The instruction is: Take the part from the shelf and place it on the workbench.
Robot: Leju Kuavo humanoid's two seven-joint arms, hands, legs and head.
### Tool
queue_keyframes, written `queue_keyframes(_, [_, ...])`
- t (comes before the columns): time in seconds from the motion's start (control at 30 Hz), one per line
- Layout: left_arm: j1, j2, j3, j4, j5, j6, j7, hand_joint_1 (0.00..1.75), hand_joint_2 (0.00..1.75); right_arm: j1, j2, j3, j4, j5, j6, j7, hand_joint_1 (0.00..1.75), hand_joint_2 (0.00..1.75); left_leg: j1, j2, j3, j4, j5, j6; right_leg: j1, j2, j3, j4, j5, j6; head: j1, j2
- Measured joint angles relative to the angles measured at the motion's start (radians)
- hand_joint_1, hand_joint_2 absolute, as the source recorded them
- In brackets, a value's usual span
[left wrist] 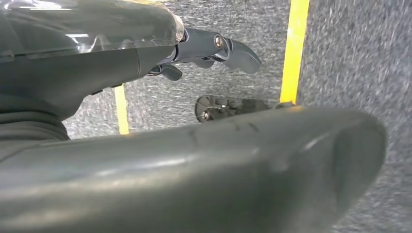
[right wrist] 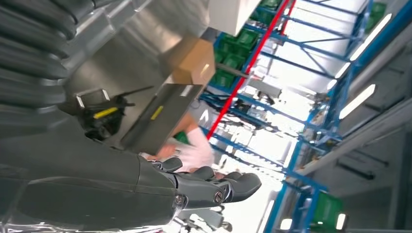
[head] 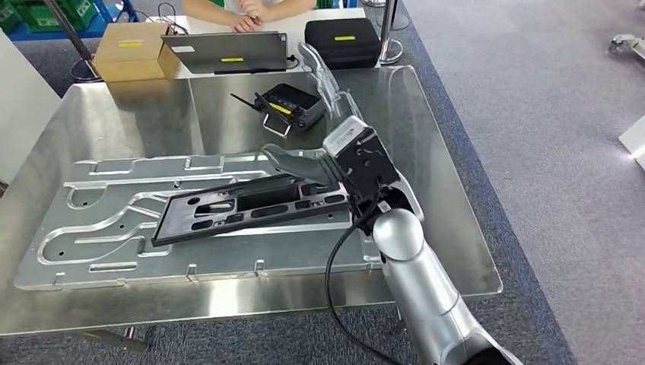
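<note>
Part [head: 251, 207], black and slotted, lies tilted across a machined metal plate [head: 91, 228] on the steel worktop [head: 129, 114]. Right hand [head: 304, 163] is raised above the part's right end; its fingers point up and away, not gripping the part. In the right wrist view, dark fingers [right wrist: 228, 187] are extended. Left hand [left wrist: 214, 48] hangs over grey carpet [left wrist: 359, 58] with a yellow line [left wrist: 294, 48], fingers apart, holding nothing.

Yellow labels on the controller [head: 293, 106], laptop [head: 228, 52], black case [head: 342, 38] and box [head: 131, 47]; writing unreadable. A person's hands [head: 251, 15] rest behind the laptop.
</note>
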Motion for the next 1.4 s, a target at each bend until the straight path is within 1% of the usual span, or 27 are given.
queue_keyframes(0.1, [-0.001,-0.005,0.017,0.000,0.012,0.003,0.000,0.00,0.00,0.066,-0.020,-0.023,-0.043,-0.002,-0.021,-0.013,0.00,0.00,0.003,0.001,-0.004,-0.011,0.015,0.021,-0.001,0.000,-0.003,0.006,-0.008,0.018,0.000,0.000])
queue_keyframes(0.17, [-0.003,-0.009,0.030,0.000,0.022,0.008,0.000,0.00,0.00,0.111,-0.038,-0.042,-0.071,-0.006,-0.035,-0.032,0.00,0.00,0.005,0.004,-0.011,-0.021,0.029,0.036,-0.002,0.001,-0.027,0.072,-0.071,0.027,0.000,0.000])
queue_keyframes(0.23, [-0.004,-0.012,0.042,0.000,0.032,0.017,0.004,0.00,0.00,0.158,-0.057,-0.060,-0.096,-0.008,-0.050,-0.054,0.00,0.00,0.002,0.005,-0.025,-0.022,0.040,0.043,-0.004,0.001,-0.067,0.195,-0.155,0.032,0.000,0.000])
queue_keyframes(0.27, [-0.004,-0.014,0.048,0.000,0.038,0.024,0.005,0.00,0.00,0.186,-0.066,-0.069,-0.108,-0.008,-0.060,-0.066,0.00,0.00,0.001,0.005,-0.032,-0.021,0.045,0.044,-0.005,0.001,-0.078,0.243,-0.179,0.033,0.000,0.000])
queue_keyframes(0.3, [-0.004,-0.016,0.055,0.000,0.044,0.032,0.007,0.00,0.00,0.216,-0.075,-0.079,-0.121,-0.007,-0.070,-0.078,0.00,0.00,0.000,0.005,-0.040,-0.020,0.051,0.043,-0.005,0.001,-0.074,0.261,-0.182,0.034,0.000,0.000])
queue_keyframes(0.33, [-0.004,-0.019,0.063,0.000,0.049,0.039,0.007,0.00,0.00,0.247,-0.082,-0.090,-0.135,-0.007,-0.079,-0.089,0.00,0.00,0.000,0.004,-0.048,-0.019,0.056,0.042,-0.006,0.001,-0.050,0.239,-0.166,0.034,0.000,0.000])
queue_keyframes(0.43, [-0.004,-0.028,0.083,0.000,0.060,0.056,0.006,0.00,0.00,0.322,-0.100,-0.124,-0.177,-0.007,-0.104,-0.114,0.00,0.00,-0.001,0.003,-0.070,-0.011,0.072,0.032,-0.003,0.000,0.084,0.044,-0.104,0.026,0.000,0.000])
queue_keyframes(0.47, [-0.003,-0.031,0.088,0.000,0.062,0.060,0.005,0.00,0.00,0.343,-0.105,-0.137,-0.189,-0.008,-0.111,-0.120,0.00,0.00,-0.002,0.003,-0.072,-0.009,0.078,0.027,0.000,0.001,0.110,0.000,-0.096,0.022,0.000,0.000])
queue_keyframes(0.53, [-0.002,-0.035,0.097,0.000,0.066,0.069,0.003,0.00,0.00,0.386,-0.115,-0.168,-0.208,-0.017,-0.126,-0.130,0.00,0.00,-0.003,0.002,-0.073,-0.011,0.090,0.016,0.006,0.001,0.118,-0.022,-0.088,0.012,0.000,0.000])
queue_keyframes(0.6, [0.001,-0.038,0.106,0.000,0.066,0.077,0.000,0.00,0.00,0.427,-0.125,-0.209,-0.223,-0.029,-0.141,-0.141,0.00,0.00,-0.002,0.001,-0.079,-0.010,0.091,0.006,0.001,-0.003,0.108,-0.029,-0.073,-0.002,0.000,0.000])
queue_keyframes(0.67, [0.004,-0.040,0.111,0.000,0.066,0.083,-0.004,0.00,0.00,0.470,-0.131,-0.249,-0.239,-0.040,-0.157,-0.154,0.00,0.00,-0.001,0.001,-0.099,0.042,0.026,-0.002,-0.005,-0.008,0.088,-0.033,-0.050,-0.018,0.000,0.000])
queue_keyframes(0.73, [0.006,-0.042,0.117,0.000,0.074,0.093,-0.010,0.00,0.00,0.519,-0.137,-0.290,-0.257,-0.047,-0.173,-0.172,0.00,0.00,0.003,0.002,-0.127,0.164,-0.079,-0.008,-0.004,-0.011,0.062,-0.032,-0.029,-0.023,0.000,0.000])
queue_keyframes(0.77, [0.006,-0.042,0.124,0.000,0.084,0.101,-0.014,0.00,0.00,0.544,-0.140,-0.311,-0.266,-0.050,-0.181,-0.180,0.00,0.00,0.003,0.003,-0.133,0.225,-0.112,-0.012,-0.003,-0.013,0.048,-0.031,-0.019,-0.023,0.000,0.000])
queue_keyframes(0.8, [0.006,-0.042,0.134,0.000,0.097,0.108,-0.018,0.00,0.00,0.567,-0.141,-0.334,-0.274,-0.052,-0.189,-0.189,0.00,0.00,0.004,0.003,-0.129,0.264,-0.121,-0.014,-0.002,-0.014,0.033,-0.029,-0.009,-0.022,0.000,0.000])
queue_keyframes(0.83, [0.006,-0.043,0.145,0.000,0.108,0.112,-0.021,0.00,0.00,0.588,-0.142,-0.355,-0.283,-0.055,-0.196,-0.196,0.00,0.00,0.004,0.003,-0.107,0.271,-0.109,-0.014,-0.002,-0.018,0.019,-0.027,0.001,-0.021,0.000,0.000])
queue_keyframes(0.87, [0.005,-0.043,0.154,-0.001,0.116,0.113,-0.022,0.00,0.00,0.606,-0.142,-0.376,-0.292,-0.056,-0.201,-0.203,0.00,0.00,0.003,0.006,-0.068,0.238,-0.085,-0.013,-0.001,-0.023,0.005,-0.024,0.009,-0.020,0.000,0.000])
queue_keyframes(0.9, [0.003,-0.043,0.162,-0.001,0.122,0.113,-0.024,0.00,0.00,0.621,-0.142,-0.395,-0.301,-0.054,-0.205,-0.208,0.00,0.00,0.002,0.016,-0.011,0.174,-0.066,-0.009,0.000,-0.027,-0.006,-0.021,0.017,-0.018,0.000,0.000])
queue_keyframes(0.97, [-0.004,-0.043,0.175,-0.003,0.128,0.110,-0.026,0.00,0.00,0.646,-0.143,-0.425,-0.319,-0.041,-0.212,-0.215,0.00,0.00,-0.005,0.043,0.096,0.025,-0.067,0.003,0.003,-0.036,-0.018,-0.017,0.032,-0.010,0.000,0.000])
queue_keyframes(1.0, [-0.008,-0.044,0.180,-0.004,0.130,0.108,-0.027,0.00,0.00,0.655,-0.143,-0.435,-0.326,-0.026,-0.217,-0.218,0.00,0.00,-0.010,0.052,0.124,-0.022,-0.077,0.011,0.003,-0.043,-0.019,-0.016,0.038,-0.004,0.001,0.000])
queue_keyframes(1.07, [-0.009,-0.045,0.189,-0.005,0.132,0.105,-0.029,0.00,0.00,0.671,-0.144,-0.448,-0.336,0.016,-0.229,-0.224,0.00,0.00,-0.015,0.044,0.128,-0.047,-0.075,0.028,0.000,-0.058,-0.018,-0.020,0.052,0.010,0.001,0.000])
queue_keyframes(1.13, [-0.007,-0.048,0.196,-0.006,0.131,0.105,-0.031,0.00,0.00,0.687,-0.144,-0.454,-0.343,0.053,-0.241,-0.228,0.00,0.00,-0.014,0.033,0.111,-0.055,-0.049,0.044,-0.004,-0.049,-0.025,-0.007,0.030,0.023,0.001,0.000])
queue_keyframes(1.2, [-0.006,-0.050,0.203,-0.006,0.130,0.105,-0.032,0.00,0.00,0.702,-0.145,-0.461,-0.349,0.077,-0.249,-0.232,0.00,0.00,-0.011,0.024,0.083,-0.059,-0.019,0.055,-0.007,-0.023,-0.048,0.066,-0.064,0.031,0.001,0.000])
queue_keyframes(1.27, [-0.003,-0.051,0.206,-0.006,0.128,0.106,-0.033,0.00,0.00,0.717,-0.146,-0.466,-0.352,0.096,-0.253,-0.236,0.00,0.00,-0.012,0.011,0.047,-0.057,0.008,0.058,-0.006,-0.011,-0.072,0.189,-0.157,0.033,0.001,0.000])
queue_keyframes(1.3, [-0.002,-0.052,0.207,-0.006,0.127,0.106,-0.033,0.00,0.00,0.723,-0.146,-0.467,-0.353,0.103,-0.254,-0.239,0.00,0.00,-0.012,0.003,0.028,-0.055,0.023,0.056,-0.006,-0.010,-0.072,0.236,-0.169,0.034,0.001,0.000])
queue_keyframes(1.33, [0.000,-0.053,0.209,-0.006,0.125,0.106,-0.033,0.00,0.00,0.728,-0.146,-0.467,-0.354,0.109,-0.255,-0.244,0.00,0.00,-0.012,-0.005,0.008,-0.053,0.037,0.054,-0.007,-0.009,-0.060,0.255,-0.156,0.033,0.001,0.000])
queue_keyframes(1.37, [0.000,-0.053,0.210,-0.006,0.124,0.106,-0.033,0.00,0.00,0.733,-0.146,-0.467,-0.356,0.114,-0.258,-0.248,0.00,0.00,-0.012,-0.014,-0.012,-0.049,0.049,0.051,-0.007,-0.007,-0.031,0.241,-0.126,0.032,0.001,0.000])
queue_keyframes(1.4, [0.001,-0.054,0.211,-0.006,0.122,0.106,-0.033,0.00,0.00,0.737,-0.146,-0.468,-0.359,0.119,-0.261,-0.254,0.00,0.00,-0.011,-0.023,-0.030,-0.044,0.061,0.047,-0.007,0.003,0.016,0.190,-0.098,0.030,0.001,0.000])
